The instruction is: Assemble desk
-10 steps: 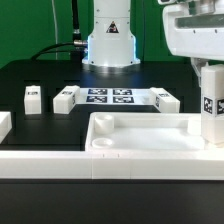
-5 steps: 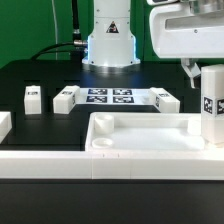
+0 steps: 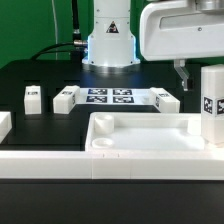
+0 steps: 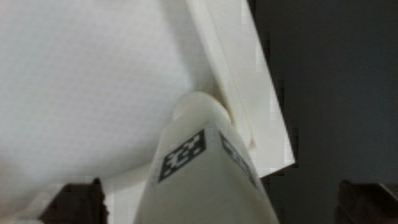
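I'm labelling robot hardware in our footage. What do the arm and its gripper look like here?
The arm is glossy white with rounded casings; its base column shows a glowing blue light band. A black cable runs beside it. The wrist housing is a white, boxy block with rounded corners. The gripper has two dark, slim fingers.

The white arm (image 3: 108, 40) is standing at the back, its bulky wrist (image 3: 180, 30) is hovering at the exterior view's right, and the pincer (image 4: 222, 203) is pointing straight down with its dark fingers (image 3: 180, 71) hanging wide apart
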Controlling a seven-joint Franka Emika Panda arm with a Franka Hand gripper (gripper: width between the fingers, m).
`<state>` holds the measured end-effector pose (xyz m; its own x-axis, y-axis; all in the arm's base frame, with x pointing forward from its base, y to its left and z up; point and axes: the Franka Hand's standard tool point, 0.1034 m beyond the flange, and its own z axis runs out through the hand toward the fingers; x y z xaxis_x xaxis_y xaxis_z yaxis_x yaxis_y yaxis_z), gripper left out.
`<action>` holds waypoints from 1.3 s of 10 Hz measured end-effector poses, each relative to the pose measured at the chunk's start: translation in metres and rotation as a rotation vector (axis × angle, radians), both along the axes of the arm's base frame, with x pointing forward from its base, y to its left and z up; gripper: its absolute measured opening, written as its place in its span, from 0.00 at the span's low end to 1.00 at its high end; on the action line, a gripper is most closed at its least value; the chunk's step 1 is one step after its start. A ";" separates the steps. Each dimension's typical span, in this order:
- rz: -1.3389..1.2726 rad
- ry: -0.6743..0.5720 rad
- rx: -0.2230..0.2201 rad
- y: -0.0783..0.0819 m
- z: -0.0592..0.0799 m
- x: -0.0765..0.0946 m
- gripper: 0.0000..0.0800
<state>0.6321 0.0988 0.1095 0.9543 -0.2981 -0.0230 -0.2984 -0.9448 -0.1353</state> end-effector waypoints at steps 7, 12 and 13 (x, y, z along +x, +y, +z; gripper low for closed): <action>0.502 -0.068 -0.041 -0.003 0.002 0.003 0.67; 0.459 -0.066 -0.036 -0.003 0.002 0.003 0.36; 0.404 -0.070 -0.025 -0.004 0.002 0.003 0.36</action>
